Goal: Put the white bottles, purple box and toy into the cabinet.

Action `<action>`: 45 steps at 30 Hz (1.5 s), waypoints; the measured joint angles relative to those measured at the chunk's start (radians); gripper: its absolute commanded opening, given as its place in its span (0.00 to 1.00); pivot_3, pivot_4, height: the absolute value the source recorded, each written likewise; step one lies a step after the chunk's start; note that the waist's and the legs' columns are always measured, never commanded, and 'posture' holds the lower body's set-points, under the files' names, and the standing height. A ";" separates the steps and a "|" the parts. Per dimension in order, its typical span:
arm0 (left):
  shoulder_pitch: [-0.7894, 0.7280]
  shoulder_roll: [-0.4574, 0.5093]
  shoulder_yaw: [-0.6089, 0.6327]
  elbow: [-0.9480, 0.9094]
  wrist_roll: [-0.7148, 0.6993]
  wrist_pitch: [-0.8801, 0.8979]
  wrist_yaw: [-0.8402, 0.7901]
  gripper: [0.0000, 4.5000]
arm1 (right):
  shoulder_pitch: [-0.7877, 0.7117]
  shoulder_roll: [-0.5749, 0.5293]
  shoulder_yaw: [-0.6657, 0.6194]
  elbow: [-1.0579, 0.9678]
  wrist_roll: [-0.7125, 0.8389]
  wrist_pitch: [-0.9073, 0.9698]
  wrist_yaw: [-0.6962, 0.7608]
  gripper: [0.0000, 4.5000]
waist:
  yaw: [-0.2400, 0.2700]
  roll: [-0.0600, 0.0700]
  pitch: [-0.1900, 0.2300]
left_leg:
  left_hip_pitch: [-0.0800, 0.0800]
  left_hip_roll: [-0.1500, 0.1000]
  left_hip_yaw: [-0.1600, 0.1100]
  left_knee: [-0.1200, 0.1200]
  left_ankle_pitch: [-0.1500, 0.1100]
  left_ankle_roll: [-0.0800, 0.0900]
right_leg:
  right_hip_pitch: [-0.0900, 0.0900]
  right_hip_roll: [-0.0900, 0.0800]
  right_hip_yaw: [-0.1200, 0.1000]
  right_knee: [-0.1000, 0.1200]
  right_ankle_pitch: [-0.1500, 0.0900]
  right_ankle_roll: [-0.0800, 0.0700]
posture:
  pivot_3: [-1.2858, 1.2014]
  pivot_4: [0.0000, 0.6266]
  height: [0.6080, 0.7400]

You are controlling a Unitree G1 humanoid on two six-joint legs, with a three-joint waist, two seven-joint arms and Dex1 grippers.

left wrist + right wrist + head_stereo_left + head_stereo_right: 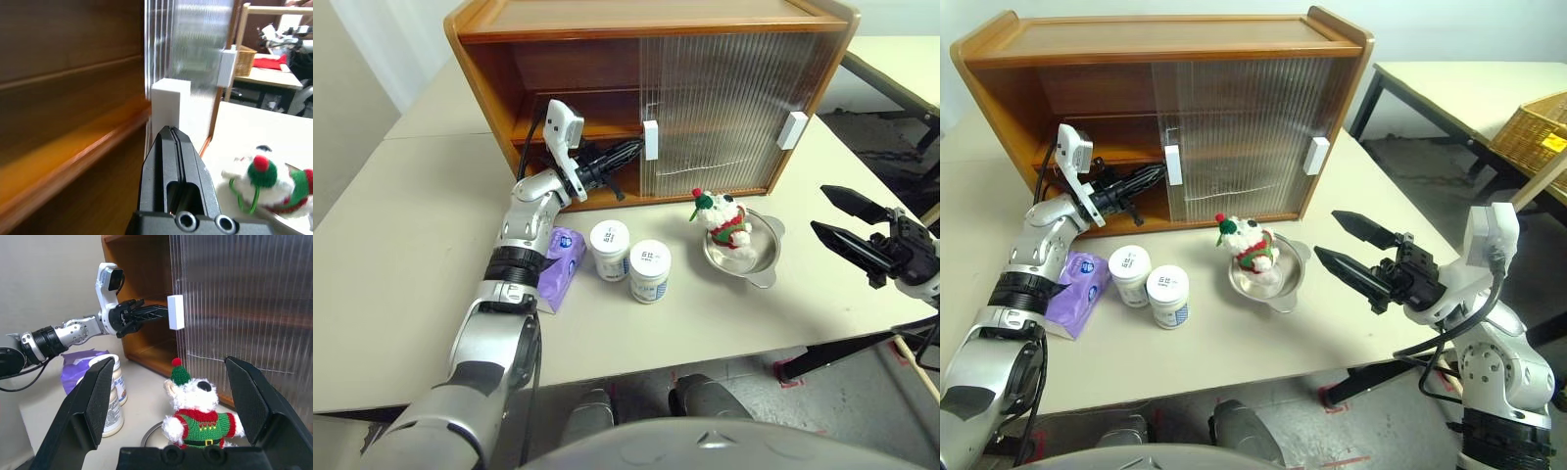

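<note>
One closed left gripper (634,149) against door handle (651,140).

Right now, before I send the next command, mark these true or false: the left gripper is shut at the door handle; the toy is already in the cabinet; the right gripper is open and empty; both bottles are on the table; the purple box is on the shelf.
1. The left gripper is shut, its tips at the door handle. True.
2. The toy is already in the cabinet. False: it sits in the steel bowl on the table.
3. The right gripper is open and empty. True.
4. Both bottles stand on the table. True.
5. The purple box is on the shelf. False: it lies on the table beside the bottles.
</note>
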 measured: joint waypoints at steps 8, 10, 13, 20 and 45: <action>-0.071 -0.016 0.005 0.099 0.017 -0.022 -0.016 0.01 | -0.038 0.001 0.021 0.000 -0.003 -0.001 -0.005 1.00 | -0.020 0.001 -0.003 | -0.009 -0.013 -0.012 0.002 0.006 0.013 | -0.001 -0.018 0.004 0.000 -0.004 0.009 | 0.37 0.00 1.00; -0.079 -0.016 0.004 0.100 0.019 -0.021 -0.021 0.01 | -0.050 0.001 0.032 0.000 -0.006 -0.003 -0.005 1.00 | -0.021 0.001 -0.004 | -0.012 -0.018 -0.014 0.002 0.006 0.015 | -0.002 -0.020 0.003 0.000 -0.004 0.012 | 0.38 0.00 1.00; -0.067 -0.008 0.009 0.048 -0.001 0.043 -0.022 0.10 | -0.060 0.004 0.045 0.000 -0.006 -0.005 -0.004 1.00 | -0.023 0.002 -0.005 | -0.016 -0.021 -0.011 0.004 0.006 0.016 | -0.004 -0.022 0.004 -0.001 -0.003 0.014 | 0.39 0.02 1.00; 0.165 0.163 0.060 -0.347 -0.109 0.378 -0.007 0.61 | -0.123 0.022 0.101 0.065 -0.038 -0.013 0.015 1.00 | -0.033 0.004 -0.007 | -0.015 -0.024 -0.007 -0.002 0.007 0.013 | -0.005 -0.018 0.002 -0.004 -0.003 0.014 | 0.41 0.06 1.00; 0.528 0.629 0.336 -0.755 -0.388 1.254 0.154 1.00 | -0.196 0.052 0.182 0.086 -0.052 -0.019 0.068 1.00 | 0.069 0.008 -0.010 | -0.014 0.008 -0.008 -0.027 0.006 -0.012 | -0.026 -0.010 0.001 0.001 -0.001 -0.031 | 0.43 0.09 1.00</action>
